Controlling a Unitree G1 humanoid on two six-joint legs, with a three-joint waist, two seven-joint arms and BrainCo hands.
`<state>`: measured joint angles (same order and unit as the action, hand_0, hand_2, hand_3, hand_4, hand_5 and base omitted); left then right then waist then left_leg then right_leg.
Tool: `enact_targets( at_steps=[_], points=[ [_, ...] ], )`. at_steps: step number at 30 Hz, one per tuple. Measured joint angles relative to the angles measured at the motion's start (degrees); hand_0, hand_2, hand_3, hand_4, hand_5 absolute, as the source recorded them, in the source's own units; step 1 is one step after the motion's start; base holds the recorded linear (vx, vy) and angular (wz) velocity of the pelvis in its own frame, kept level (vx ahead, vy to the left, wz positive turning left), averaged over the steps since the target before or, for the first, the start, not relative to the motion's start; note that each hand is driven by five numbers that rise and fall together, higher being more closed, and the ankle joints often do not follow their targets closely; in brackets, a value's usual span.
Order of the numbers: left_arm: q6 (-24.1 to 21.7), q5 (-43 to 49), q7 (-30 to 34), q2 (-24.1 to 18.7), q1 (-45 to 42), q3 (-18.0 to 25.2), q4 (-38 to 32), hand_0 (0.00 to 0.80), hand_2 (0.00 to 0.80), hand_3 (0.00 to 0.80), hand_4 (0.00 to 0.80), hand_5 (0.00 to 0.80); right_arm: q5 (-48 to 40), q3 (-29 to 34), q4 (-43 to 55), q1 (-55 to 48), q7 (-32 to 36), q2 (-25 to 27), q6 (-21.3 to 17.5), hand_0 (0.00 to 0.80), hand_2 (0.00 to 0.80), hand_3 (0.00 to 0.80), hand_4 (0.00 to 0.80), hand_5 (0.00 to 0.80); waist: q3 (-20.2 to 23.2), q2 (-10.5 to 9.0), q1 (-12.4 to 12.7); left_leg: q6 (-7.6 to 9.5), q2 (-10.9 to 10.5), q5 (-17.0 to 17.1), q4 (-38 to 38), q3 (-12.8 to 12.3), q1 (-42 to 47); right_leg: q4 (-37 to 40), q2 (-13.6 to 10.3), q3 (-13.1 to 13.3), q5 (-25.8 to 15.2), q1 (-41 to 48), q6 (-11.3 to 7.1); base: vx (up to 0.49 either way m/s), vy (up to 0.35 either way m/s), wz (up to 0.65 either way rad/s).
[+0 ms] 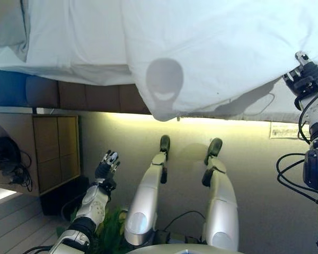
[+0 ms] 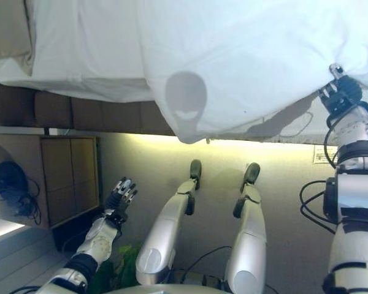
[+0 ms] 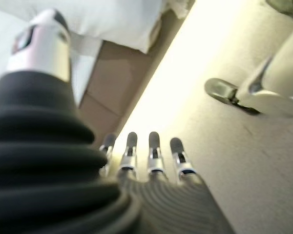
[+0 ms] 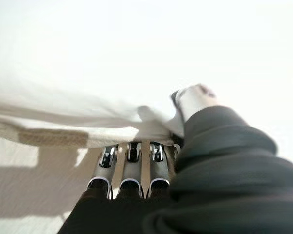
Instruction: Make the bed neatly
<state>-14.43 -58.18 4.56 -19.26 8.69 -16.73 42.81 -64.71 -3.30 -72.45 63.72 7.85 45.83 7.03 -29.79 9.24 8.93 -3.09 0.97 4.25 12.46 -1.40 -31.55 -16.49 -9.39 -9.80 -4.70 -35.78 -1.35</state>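
Left robot hand [image 1: 107, 164] low and spread above floor, right robot hand [image 4: 136, 161] pinching white duvet [image 1: 212, 47] edge

The white duvet [image 1: 217, 47] runs off the far and right edges, so its full spread cannot be told. The right robot hand [image 4: 136, 165] has its fingertips tucked under the duvet's hem, hidden. The bed [image 1: 90, 95] is cut off at left. The dark clutter [image 1: 8, 156] on the left cabinet [image 1: 53, 151] is too small to identify.
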Motion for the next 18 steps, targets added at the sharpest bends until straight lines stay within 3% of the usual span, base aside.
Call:
enact_targets(
  at_steps=[14,18],
  points=[
    [1.4,1.2,2.1,0.0,-0.9,2.0,1.7,0.0,0.0,0.0,0.0,0.0,0.0,-1.3,0.1,-0.1,0.6,0.1,0.7,0.8,0.8,0.8,0.8,0.8,-0.1,-0.08,-0.2,-0.04,0.2,0.0,-1.0,0.1,3.2,1.3,0.3,-0.4,-0.4,3.5,0.21,0.0,0.0,0.0],
    [2.9,1.1,5.7,-2.6,0.0,-2.3,-5.4,0.0,0.0,0.0,0.0,0.0,-0.2,-2.0,2.9,-2.1,0.9,-0.1,0.7,0.8,0.8,0.8,0.8,0.8,-0.1,-0.7,-0.2,-0.04,0.4,0.0,-1.0,0.1,3.4,1.7,0.6,-0.3,-0.5,3.8,0.05,-0.017,-0.011,-0.01]
  ],
)
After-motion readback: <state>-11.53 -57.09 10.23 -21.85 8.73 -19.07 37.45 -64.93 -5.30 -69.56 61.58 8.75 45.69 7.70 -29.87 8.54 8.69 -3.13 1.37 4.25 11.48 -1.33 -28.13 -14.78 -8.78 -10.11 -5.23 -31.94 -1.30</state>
